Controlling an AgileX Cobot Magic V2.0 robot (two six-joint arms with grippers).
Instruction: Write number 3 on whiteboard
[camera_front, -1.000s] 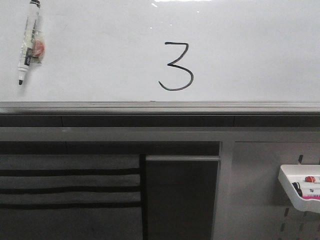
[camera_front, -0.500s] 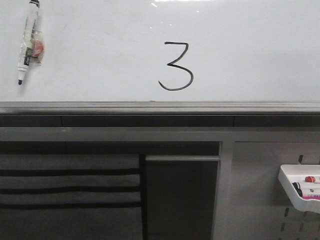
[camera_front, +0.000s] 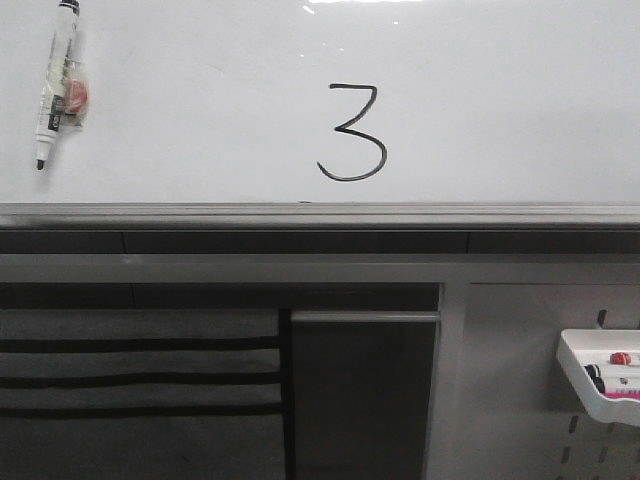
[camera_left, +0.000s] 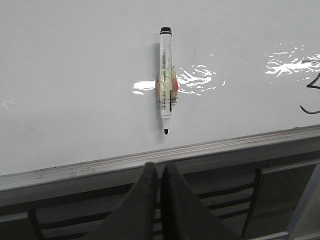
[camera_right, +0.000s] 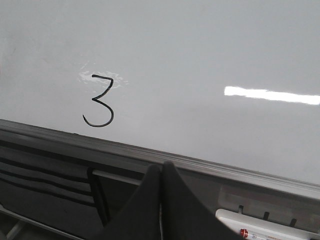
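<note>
A black hand-drawn number 3 (camera_front: 352, 133) stands on the whiteboard (camera_front: 500, 100), just above its grey lower rail (camera_front: 320, 215); the same number 3 (camera_right: 98, 101) shows in the right wrist view. A white marker (camera_front: 56, 82) with a black cap sticks to the board at the upper left, tip down, and the marker (camera_left: 166, 82) is also in the left wrist view. My left gripper (camera_left: 160, 167) is shut and empty, back from the board below the marker. My right gripper (camera_right: 160, 169) is shut and empty, below the rail and right of the digit. Neither gripper appears in the front view.
A small white marker tray (camera_front: 600, 375) with markers hangs on the panel at the lower right, and the tray (camera_right: 265, 227) shows beside my right gripper. Below the rail are a dark cabinet door (camera_front: 362, 395) and grey slatted pockets (camera_front: 140, 375).
</note>
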